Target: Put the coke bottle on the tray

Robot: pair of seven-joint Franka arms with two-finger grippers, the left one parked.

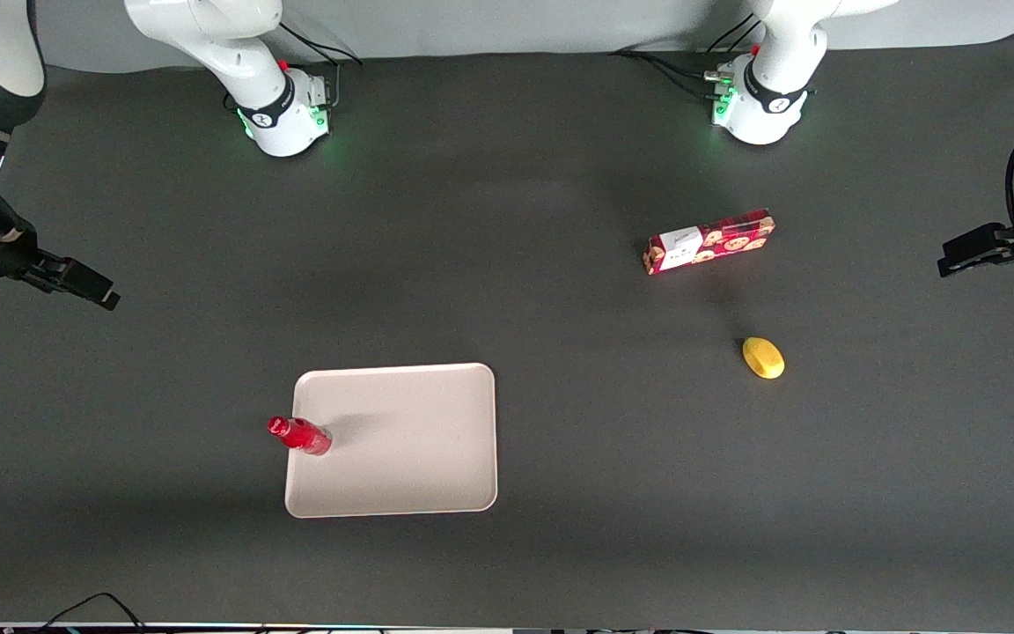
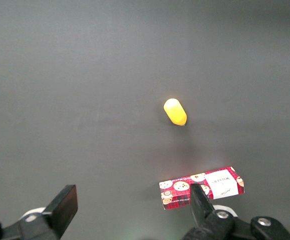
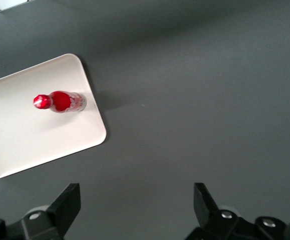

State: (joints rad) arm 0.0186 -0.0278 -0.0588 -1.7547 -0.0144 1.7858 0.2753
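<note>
Gripper: the gripper [image 1: 89, 291] hangs high at the working arm's end of the table, holding nothing; in the right wrist view its two black fingers [image 3: 65, 205] stand wide apart over bare table.
Coke bottle: one coke bottle [image 1: 300, 435], small, slim and all red, with a red cap and a narrow neck; it has a glossy skin and pale lettering low on its side. It stands upright on the tray, close to the rim at the tray's edge toward the gripper, well apart from the fingers and nearer the front camera than the gripper.
Tray: one tray [image 1: 410, 475], large, flat, rectangular, pale pinkish-white, with rounded corners, a low rim and a smooth matte face; only the bottle is on it.
Table: one dark grey matte table [image 1: 507, 563].
Cookie box: one cookie box [image 1: 708, 241], a long red carton printed with cookies, far from the gripper toward the parked arm's end.
Yellow object: one yellow object [image 1: 763, 357], small, smooth and oval, near the box, nearer the front camera.
</note>
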